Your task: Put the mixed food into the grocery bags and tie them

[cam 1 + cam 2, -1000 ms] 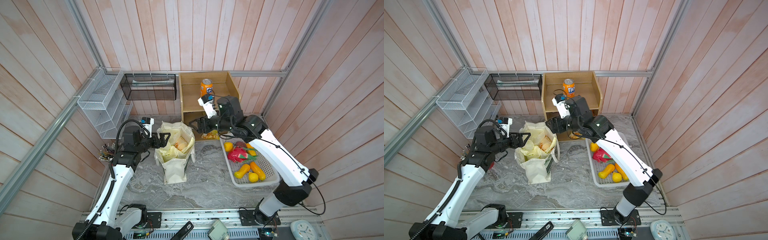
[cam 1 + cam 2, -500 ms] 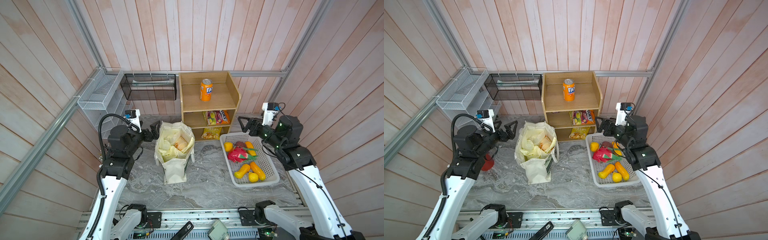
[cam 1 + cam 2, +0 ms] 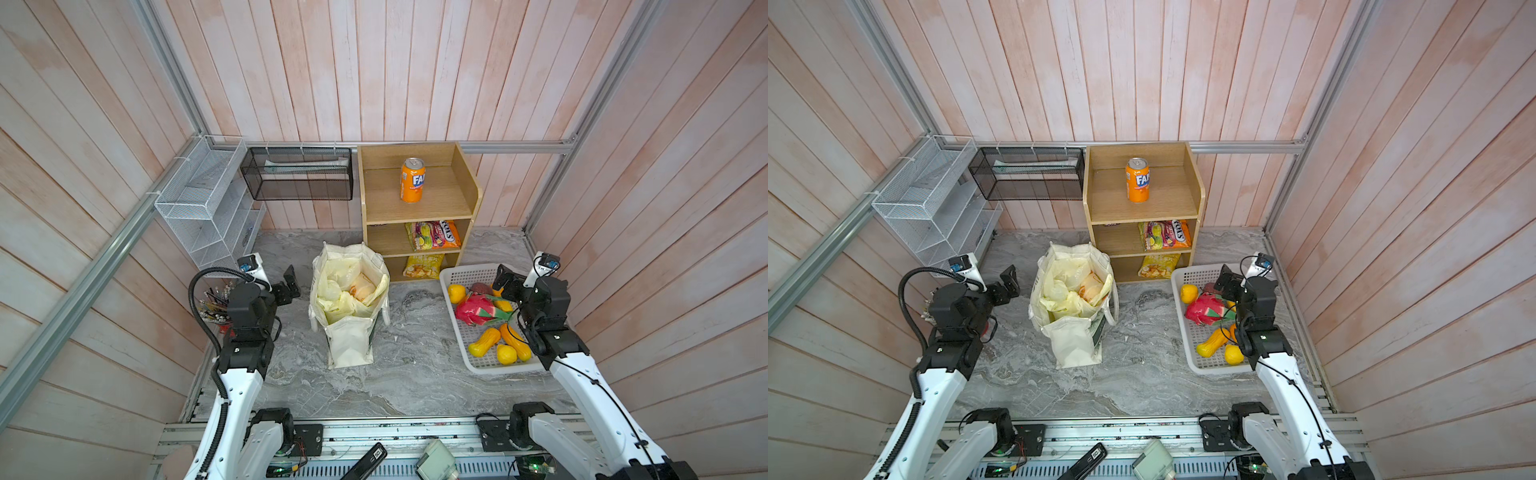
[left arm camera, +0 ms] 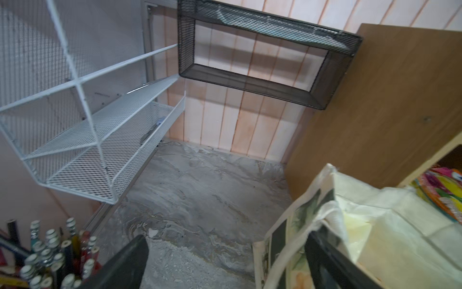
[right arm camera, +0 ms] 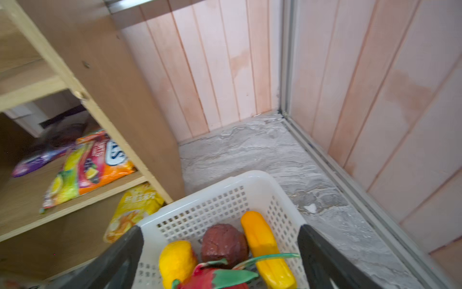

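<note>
Clear across the marble tabletop (image 3: 415, 332) between the cloth bag (image 3: 349, 345) and the white basket (image 3: 465, 272), and in front of both. Blocked at the back by the wooden shelf unit (image 3: 465, 183), just behind bag and basket. Hemmed on the left by the wire rack (image 3: 199, 208) and a cup of pens (image 3: 212, 303) at the tabletop's edge. Open above the bag's mouth. Crowded inside the basket with toy fruit (image 3: 484, 343).

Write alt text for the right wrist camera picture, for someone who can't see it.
Open black fingers hover over a white perforated basket of toy fruits, holding nothing. Beside the basket stands a wooden shelf unit with a multicoloured candy packet above a yellow snack packet.
</note>
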`<state>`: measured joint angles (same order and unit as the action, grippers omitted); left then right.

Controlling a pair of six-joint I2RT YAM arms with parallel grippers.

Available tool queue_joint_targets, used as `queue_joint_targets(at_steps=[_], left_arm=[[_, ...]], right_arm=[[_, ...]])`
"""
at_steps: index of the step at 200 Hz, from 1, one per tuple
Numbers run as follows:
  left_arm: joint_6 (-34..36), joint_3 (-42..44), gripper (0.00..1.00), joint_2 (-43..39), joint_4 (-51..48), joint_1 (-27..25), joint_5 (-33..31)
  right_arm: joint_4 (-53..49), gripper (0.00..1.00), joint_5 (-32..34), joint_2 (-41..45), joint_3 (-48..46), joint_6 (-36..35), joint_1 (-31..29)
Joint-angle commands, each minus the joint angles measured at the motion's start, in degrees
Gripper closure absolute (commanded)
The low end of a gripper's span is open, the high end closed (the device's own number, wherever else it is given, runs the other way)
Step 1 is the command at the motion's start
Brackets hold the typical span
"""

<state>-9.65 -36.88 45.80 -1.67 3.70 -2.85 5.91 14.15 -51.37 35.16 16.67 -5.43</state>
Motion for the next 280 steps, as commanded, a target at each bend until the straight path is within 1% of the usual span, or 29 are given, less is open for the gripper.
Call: queue_joint_targets(at_steps=[1,13,29,46,57,79,90,93,102,109,136,144,154,162,171,188,208,218,227,236,241,251,259,267,280], left_arm=[[0.88,4.80,0.00,-2.29,8.95,2.36,-1.67],[1.62,7.27,0.00,-2.52,10.18,2.88,-1.66],[3.21,10.94,0.00,-2.28,13.58,2.89,-0.65],[3.35,16.75,0.00,-2.09,21.46,2.89,-0.42],[2.41,20.48,0.00,-1.22,27.12,2.89,-0.09],[0.53,25.38,0.00,3.10,36.53,2.89,2.42],[-0.19,27.02,0.00,6.65,40.93,2.80,2.56],[-0.43,27.29,0.00,7.74,42.10,2.80,2.63],[0.50,27.72,0.00,10.73,45.13,2.69,2.97],[1.59,27.87,0.00,13.49,47.62,2.55,2.89],[3.07,28.39,0.00,23.19,57.40,2.29,5.16],[3.93,27.67,0.00,24.72,58.55,1.74,6.53],[4.89,26.46,0.00,27.22,59.87,0.54,6.55],[7.00,25.29,0.00,28.74,59.84,-0.02,6.93],[7.75,24.76,0.00,30.91,62.09,-0.41,7.13],[8.28,24.34,0.00,34.89,65.31,-0.84,7.94],[8.60,24.35,0.00,38.45,68.75,-0.98,8.13],[8.62,24.03,0.00,40.12,69.43,-0.98,8.21],[8.80,23.55,0.00,41.67,69.97,-0.98,8.69],[9.04,22.84,0.00,43.26,71.11,-0.98,8.94],[9.05,21.83,0.00,43.22,69.48,-0.94,9.11],[9.09,19.41,0.00,42.38,62.80,-0.98,9.45],[8.70,19.71,0.00,43.03,64.59,-0.47,10.17],[8.55,19.92,0.00,43.40,65.44,-0.41,10.21],[8.66,19.40,0.00,42.71,63.24,-0.36,10.32]], right_arm=[[13.44,0.02,7.40,-0.98,-4.77,-4.87,1.30],[16.79,0.02,7.94,-1.97,-7.74,-6.21,1.80],[22.04,0.02,8.16,-3.29,-11.54,-6.24,2.04],[27.56,0.02,7.29,-5.08,-15.26,-6.81,2.11],[29.13,0.02,6.95,-6.26,-16.53,-6.84,2.15],[33.89,0.02,4.79,-8.94,-19.13,-8.98,2.09],[39.81,0.02,2.70,-10.36,-21.83,-10.34,2.08],[43.38,0.02,1.58,-10.93,-23.39,-11.15,2.05],[51.71,0.02,-1.07,-12.61,-27.23,-12.88,2.09],[55.28,0.02,-1.62,-14.14,-28.79,-12.90,2.09],[58.10,0.02,-2.84,-17.58,-28.92,-13.64,2.00],[60.22,0.02,-2.97,-19.21,-28.72,-14.53,2.00],[60.69,0.02,-2.57,-20.69,-27.95,-15.78,1.98],[61.74,0.02,-2.33,-21.94,-27.48,-16.55,2.09],[63.48,0.02,-2.60,-23.64,-27.29,-17.52,2.18],[69.85,0.02,-3.29,-28.32,-28.11,-18.33,2.56],[76.24,0.02,-3.56,-34.23,-29.01,-17.37,3.42],[81.09,0.02,-1.79,-37.20,-29.23,-16.35,3.67],[80.46,0.02,-3.12,-37.75,-28.50,-15.99,4.41],[76.56,0.02,-5.42,-36.89,-27.11,-15.95,5.18],[73.12,0.02,-6.59,-36.26,-25.93,-15.76,5.57],[67.29,0.02,-8.84,-35.47,-23.46,-15.91,6.06],[63.69,0.02,-9.39,-36.03,-21.00,-15.91,6.30],[63.25,0.02,-10.58,-36.00,-21.07,-15.32,6.88],[62.85,0.02,-10.93,-35.90,-20.84,-15.25,7.20]])
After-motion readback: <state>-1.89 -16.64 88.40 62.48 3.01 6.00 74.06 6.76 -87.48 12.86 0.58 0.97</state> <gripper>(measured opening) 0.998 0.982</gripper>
